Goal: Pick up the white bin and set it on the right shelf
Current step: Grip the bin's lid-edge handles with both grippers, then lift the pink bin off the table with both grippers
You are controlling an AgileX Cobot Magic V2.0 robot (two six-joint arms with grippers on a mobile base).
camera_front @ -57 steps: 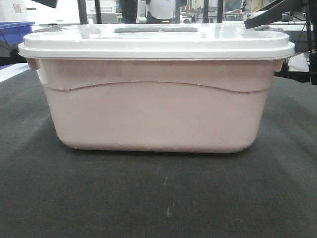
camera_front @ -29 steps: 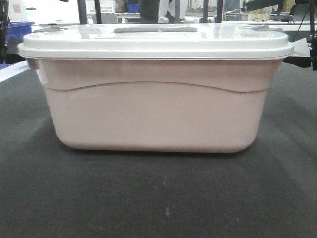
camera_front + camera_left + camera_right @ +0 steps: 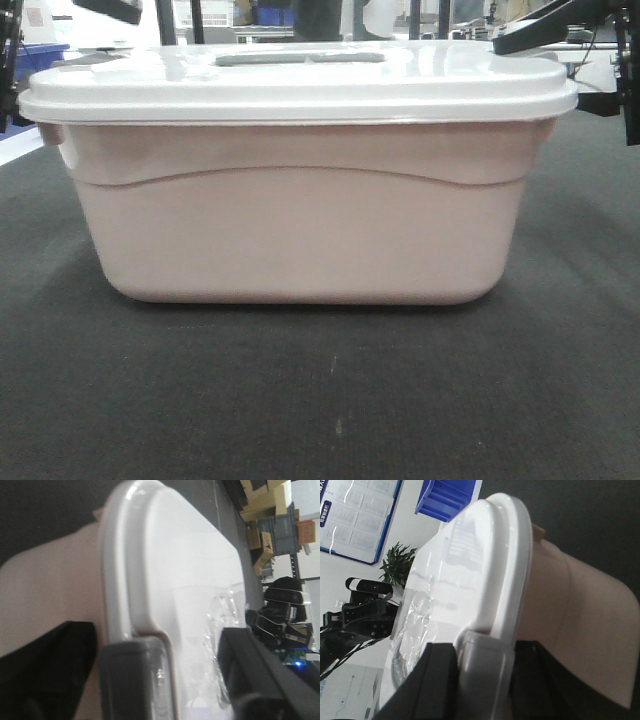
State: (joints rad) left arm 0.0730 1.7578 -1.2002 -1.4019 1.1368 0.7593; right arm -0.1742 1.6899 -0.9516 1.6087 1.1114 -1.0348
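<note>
The white bin [image 3: 300, 225] stands on the dark mat, a pale pinkish tub under a white lid [image 3: 300, 85] with a grey handle [image 3: 300, 58]. In the left wrist view my left gripper [image 3: 157, 647] straddles the lid's rim and a grey latch [image 3: 135, 680]. One finger is beside the tub wall and the other stands apart over the lid [image 3: 180, 565], so this gripper is open. My right gripper [image 3: 487, 652] is shut tight on the grey latch [image 3: 485, 670] at the bin's [image 3: 580, 620] other end. The right shelf is out of view.
The dark mat [image 3: 320, 400] runs from the bin to the near edge. A blue bin [image 3: 40, 55] sits at the far left. Black arm links [image 3: 545, 28] cross the top right. Rack uprights and stacked boxes [image 3: 265, 555] stand behind.
The bin has shifted a little to the left and looks about the same size. The black arm parts at the top corners have moved.
</note>
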